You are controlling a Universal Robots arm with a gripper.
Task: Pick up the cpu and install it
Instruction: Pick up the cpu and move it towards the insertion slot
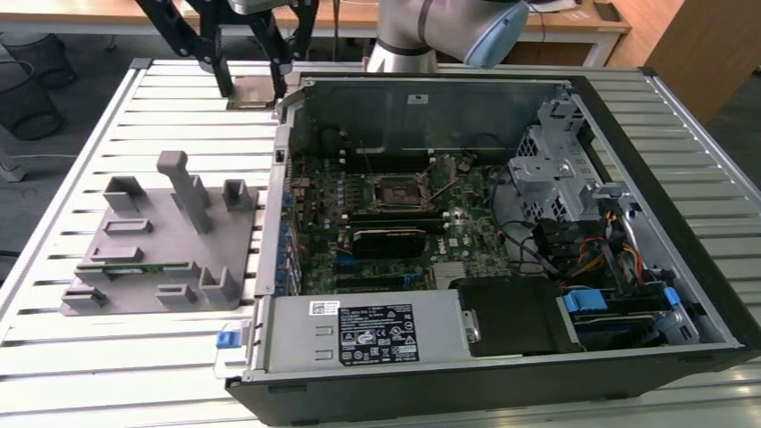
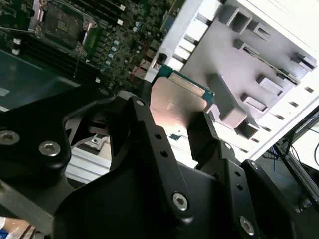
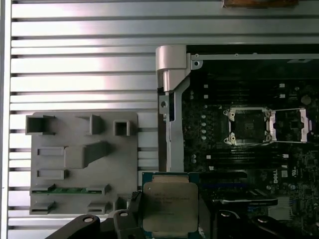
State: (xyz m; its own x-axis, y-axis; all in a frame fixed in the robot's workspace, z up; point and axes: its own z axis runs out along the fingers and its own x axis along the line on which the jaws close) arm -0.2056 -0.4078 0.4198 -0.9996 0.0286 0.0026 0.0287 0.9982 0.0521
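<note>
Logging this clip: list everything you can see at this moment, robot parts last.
table: one, pale slatted metal, under everything
computer case: one, black, open, on the table
motherboard socket: one, black and metal, inside the case
power supply: one, silver, inside the case
fixture: one, grey plastic, on the table beside the case
memory stick: one, green, in a fixture slot
cpu: one, silvery top, in the gripper above the table
arm: one, grey, beyond the case in the exterior view
gripper: one, black, shut on the cpu
</note>
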